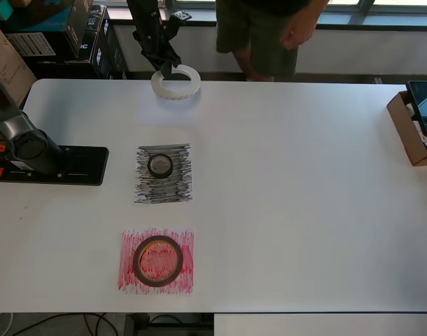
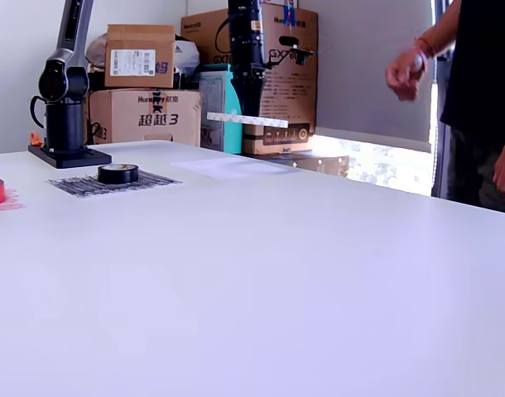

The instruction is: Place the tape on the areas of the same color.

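White tape ring (image 1: 176, 82), wide and flat, hangs in claw (image 1: 168, 70)

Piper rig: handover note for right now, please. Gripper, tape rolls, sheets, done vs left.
Gripper: shut on the white ring, held in the air, tilted, above the table's far side in the exterior view.
Black roll: sitting on the black sheet. Done.
Dark-red roll: sitting on the red sheet. Done.
White sheet: faint against the table, lying bare below and near the ring.
Left: lower the ring onto the white sheet and release.
A person stands at the table's far edge; watch clearance.
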`<act>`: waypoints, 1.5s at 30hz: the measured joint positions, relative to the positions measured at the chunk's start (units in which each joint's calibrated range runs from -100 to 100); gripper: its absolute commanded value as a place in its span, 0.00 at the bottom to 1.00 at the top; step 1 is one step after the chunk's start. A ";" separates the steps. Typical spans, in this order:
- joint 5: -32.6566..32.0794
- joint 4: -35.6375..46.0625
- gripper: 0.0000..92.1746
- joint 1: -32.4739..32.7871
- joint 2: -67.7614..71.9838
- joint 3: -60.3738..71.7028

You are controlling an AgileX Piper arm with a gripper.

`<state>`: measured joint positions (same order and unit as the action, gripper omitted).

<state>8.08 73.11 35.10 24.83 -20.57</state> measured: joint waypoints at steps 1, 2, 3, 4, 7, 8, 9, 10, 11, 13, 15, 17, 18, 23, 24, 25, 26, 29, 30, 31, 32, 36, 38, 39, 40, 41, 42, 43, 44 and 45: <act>0.00 -1.08 0.00 0.29 -0.59 -1.49; 0.00 -2.07 0.00 0.43 -1.25 -2.62; 0.00 -2.98 0.00 0.57 -1.48 -3.93; 0.00 -3.91 0.00 0.57 -1.66 -5.19; 0.00 -5.63 0.00 -0.11 -1.77 -8.07; 0.00 -5.90 0.00 -0.47 -1.77 -8.89; 0.00 -5.90 0.00 -0.87 -1.77 -9.41; 0.00 -5.90 0.00 -1.09 -1.77 -9.90; 0.00 -5.90 0.00 -1.10 -1.77 -10.38; 0.00 -5.90 0.00 -1.10 -0.86 -10.55; 0.00 -5.90 0.00 -1.10 0.42 -10.55; 0.00 -5.90 0.01 -1.10 1.64 -9.91; 0.00 -5.90 0.01 -1.10 2.05 -9.64; 0.00 -5.89 0.01 -1.98 3.08 -9.51; 0.00 -5.89 0.01 -1.98 3.08 -9.51; 0.00 -5.89 0.02 -1.98 3.08 -9.51; 0.00 -5.89 0.05 -1.98 3.08 -9.51; 0.00 -5.89 0.21 -1.46 3.08 -9.51; 0.00 -5.89 0.27 -1.23 3.08 -9.51; 0.00 -5.89 0.33 -1.08 3.08 -9.51; 0.00 -5.89 0.39 -1.12 3.08 -9.51; 0.00 -5.89 0.63 -1.12 3.08 -9.51; 0.18 -5.89 0.74 -1.12 3.08 -9.51; 0.55 -5.77 0.78 -1.12 3.08 -9.51; 0.68 -5.77 0.82 -1.12 3.08 -9.51; 0.78 -5.77 0.84 -1.12 3.08 -9.51; 0.78 -5.77 0.87 -1.12 3.08 -9.51; 0.78 -5.77 0.88 -1.12 3.08 -9.51; 0.68 -5.77 0.89 -1.12 3.08 -9.51; 0.34 -5.77 0.90 -1.12 3.08 -9.51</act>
<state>8.42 67.33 33.98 27.91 -30.08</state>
